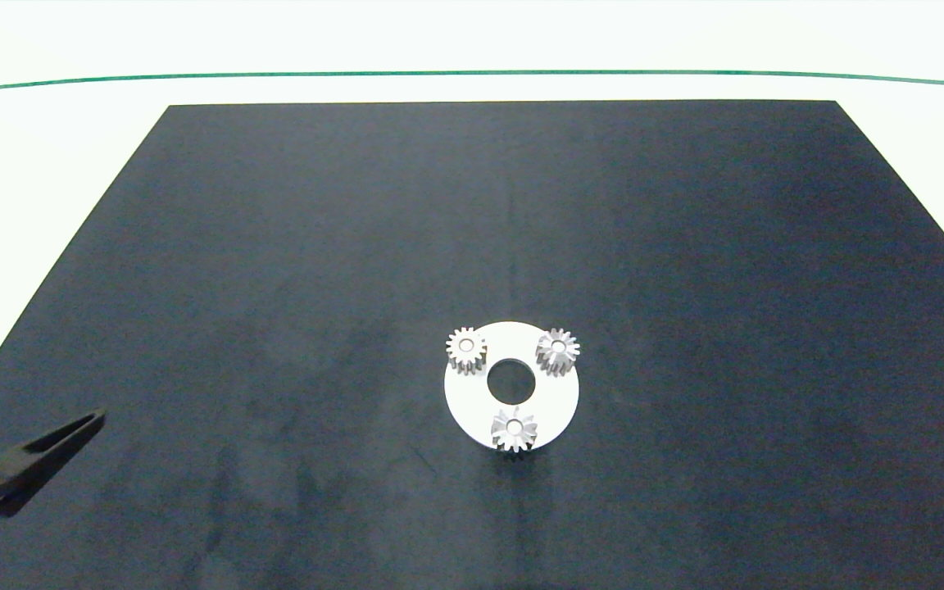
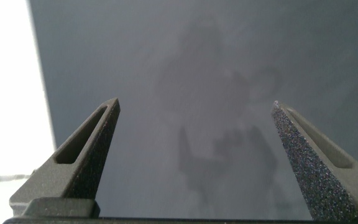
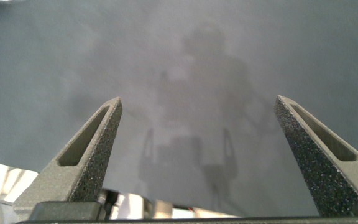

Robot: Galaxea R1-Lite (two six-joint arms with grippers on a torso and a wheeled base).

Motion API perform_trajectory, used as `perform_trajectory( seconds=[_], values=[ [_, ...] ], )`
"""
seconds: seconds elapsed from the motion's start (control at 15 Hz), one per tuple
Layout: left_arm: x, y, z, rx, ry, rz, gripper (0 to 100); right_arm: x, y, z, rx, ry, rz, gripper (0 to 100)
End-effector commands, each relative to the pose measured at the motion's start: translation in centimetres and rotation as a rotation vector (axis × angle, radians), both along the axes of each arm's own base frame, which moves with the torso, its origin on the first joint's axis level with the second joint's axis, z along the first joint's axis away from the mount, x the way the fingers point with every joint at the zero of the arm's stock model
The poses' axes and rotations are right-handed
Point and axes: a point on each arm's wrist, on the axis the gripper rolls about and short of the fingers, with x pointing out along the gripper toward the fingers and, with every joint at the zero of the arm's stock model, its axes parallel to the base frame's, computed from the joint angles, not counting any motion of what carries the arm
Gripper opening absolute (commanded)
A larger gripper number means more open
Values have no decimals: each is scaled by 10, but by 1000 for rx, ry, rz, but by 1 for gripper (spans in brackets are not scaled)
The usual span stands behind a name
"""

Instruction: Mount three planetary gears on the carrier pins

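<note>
The flat white disc [image 1: 461, 400] lies on the black mat, a little right of centre and toward the front. Three silver planetary gears sit on it in a triangle: one at the far left [image 1: 466, 350], one at the far right [image 1: 558, 351], one at the front [image 1: 514, 429]. Each gear surrounds a carrier pin, of which only a white tip shows in the centre hole. My left gripper [image 2: 196, 106] is open and holds nothing; one finger [image 1: 54, 442] shows at the left edge, well away from the disc. My right gripper [image 3: 197, 99] is open over bare mat and is outside the head view.
The black mat [image 1: 275, 246] covers most of the white table [image 1: 46, 139]. A thin green line [image 1: 472, 73] runs across the far side. The mat's left edge shows in the left wrist view beside white table [image 2: 8, 93].
</note>
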Motion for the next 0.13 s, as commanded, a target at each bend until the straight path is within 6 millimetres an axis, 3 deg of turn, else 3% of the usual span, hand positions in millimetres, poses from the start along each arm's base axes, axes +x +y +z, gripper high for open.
perform_trajectory(
  seconds=[0.07,0.13],
  values=[
    [-90,19,-67,-15,-148,184,100,-36,-7,-13,-52,-95,-171,100],
    [-100,19,-77,-18,-171,185,100,-47,-6,-18,-64,-125,-223,100]
  ],
)
